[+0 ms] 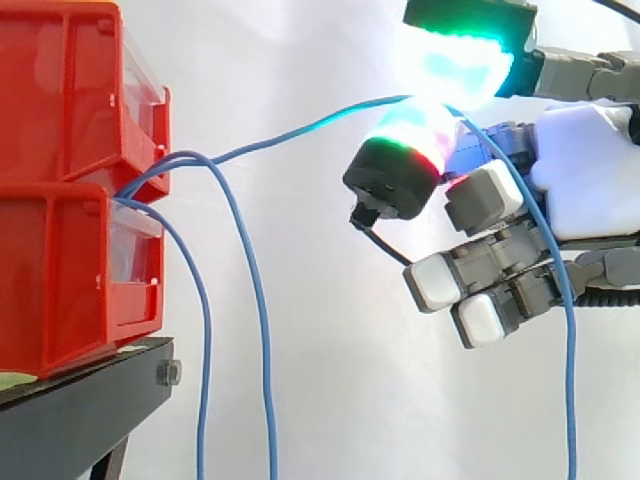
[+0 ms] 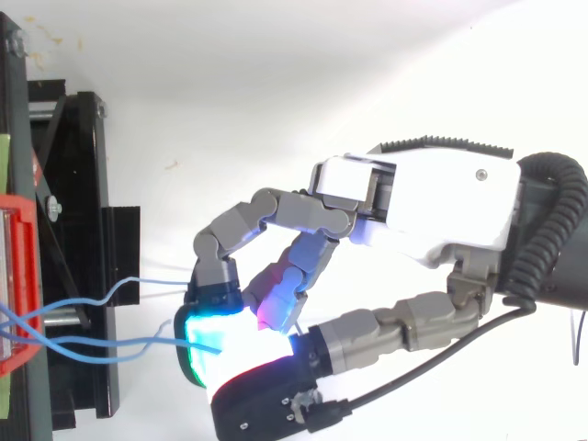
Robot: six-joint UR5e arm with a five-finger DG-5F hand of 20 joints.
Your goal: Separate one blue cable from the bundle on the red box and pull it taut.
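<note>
Hand (image 1: 590, 180) pinches 1 blue cable (image 1: 300, 133) between its pads (image 1: 455, 65), right of the red bins (image 1: 60, 100), slightly slack. Pulling harder could slip it free or drag 2 loose cables (image 1: 264, 330) at the bins.

You see one thin blue cable (image 1: 290, 132) apart from the other two blue cables (image 1: 262, 350). It climbs rightward from the gap between the stacked red plastic bins (image 1: 60, 270), almost straight. The hand (image 1: 590, 170) pinches it, and its tail drops beyond. The other two hang slack.
</note>
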